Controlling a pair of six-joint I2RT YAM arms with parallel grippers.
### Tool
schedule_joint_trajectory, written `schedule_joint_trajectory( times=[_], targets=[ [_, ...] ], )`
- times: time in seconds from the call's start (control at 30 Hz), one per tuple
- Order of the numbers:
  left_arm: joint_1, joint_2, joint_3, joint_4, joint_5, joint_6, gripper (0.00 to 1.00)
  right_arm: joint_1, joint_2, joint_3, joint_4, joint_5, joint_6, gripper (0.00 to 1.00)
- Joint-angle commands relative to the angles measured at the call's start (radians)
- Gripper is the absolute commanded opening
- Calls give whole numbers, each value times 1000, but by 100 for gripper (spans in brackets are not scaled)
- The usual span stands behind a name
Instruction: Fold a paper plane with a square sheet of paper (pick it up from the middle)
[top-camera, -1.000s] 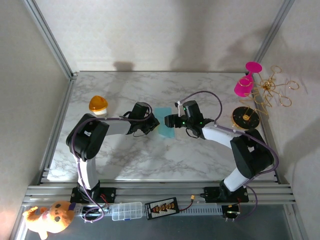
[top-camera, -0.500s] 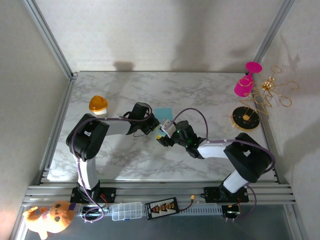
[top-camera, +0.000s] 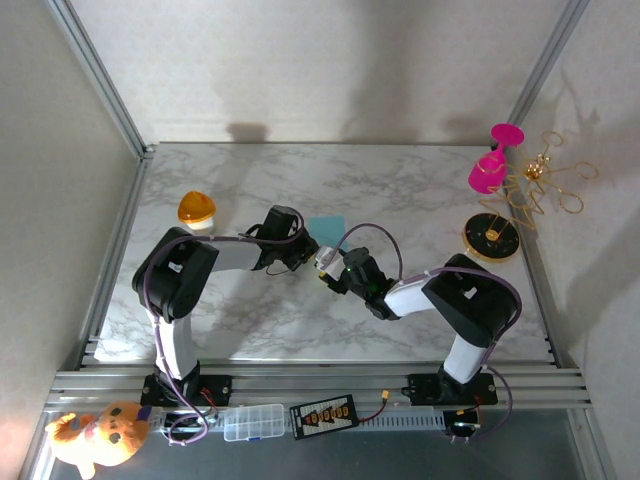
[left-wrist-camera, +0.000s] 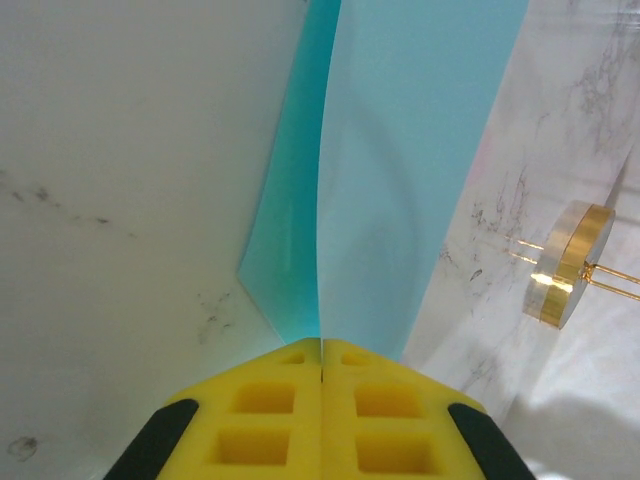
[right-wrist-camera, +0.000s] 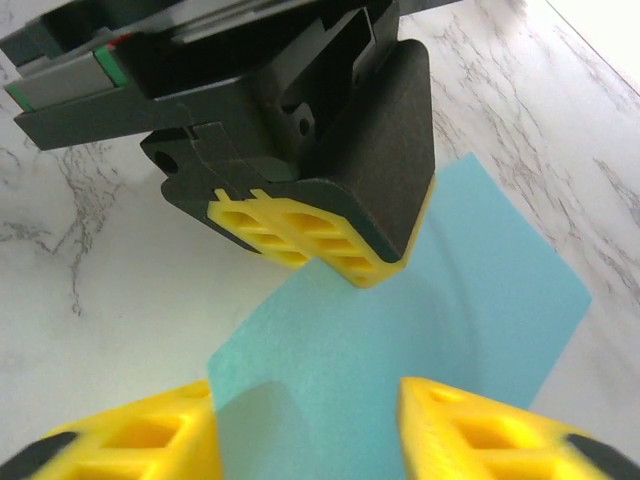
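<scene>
The teal-blue square sheet of paper (top-camera: 326, 224) lies mid-table, its near part covered by both grippers. In the left wrist view the sheet (left-wrist-camera: 410, 150) rises in a fold with a sharp centre ridge, and my left gripper (left-wrist-camera: 321, 345) is shut on its near edge. The right wrist view has that left gripper (right-wrist-camera: 315, 255) pinching the sheet (right-wrist-camera: 420, 320) from the far side. My right gripper (right-wrist-camera: 310, 425) is open, with the paper's near corner lying between its yellow fingers (right-wrist-camera: 495, 430). From above, the two grippers meet tip to tip, left gripper (top-camera: 306, 250) and right gripper (top-camera: 326, 266).
An orange dome (top-camera: 197, 208) sits at the left. At the far right stand a pink glass (top-camera: 489, 166), a gold wire puzzle (top-camera: 540, 185) and a gold disc stand (top-camera: 491, 236), also the gold disc stand (left-wrist-camera: 568, 263). A plush toy (top-camera: 95, 435) lies below the table's front rail.
My right gripper has swung from the paper's right side round to its near edge, close against the left gripper. The left gripper has stayed shut on the paper.
</scene>
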Motion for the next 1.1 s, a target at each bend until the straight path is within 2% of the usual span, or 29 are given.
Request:
schedule_joint_trajectory(
  times=[0.0,0.27,0.37,0.43,0.5,0.6,0.8,1.07],
  targets=[
    [8,-7,-12,8,14,-9,2,10,13,6,38,3,-9,37],
    [8,-18,-12,-5,4,-1,7,13,2,7,25,-42,1,18],
    [6,-47,-18,-33,-27,30,21,13,-10,22,-52,-91,6,7],
    [12,-83,-8,-117,-101,85,26,11,-25,32,-110,-131,13,1],
    [21,-121,4,-196,-188,135,30,10,-40,42,-172,-182,28,0],
    [31,-157,17,-221,-235,179,33,7,-53,55,-235,-261,75,0],
    [15,-143,47,-152,-179,231,37,3,-58,56,-259,-343,177,0],
    [0,15,140,-222,-176,282,26,-2,-55,69,-293,-391,250,0]
  ],
)
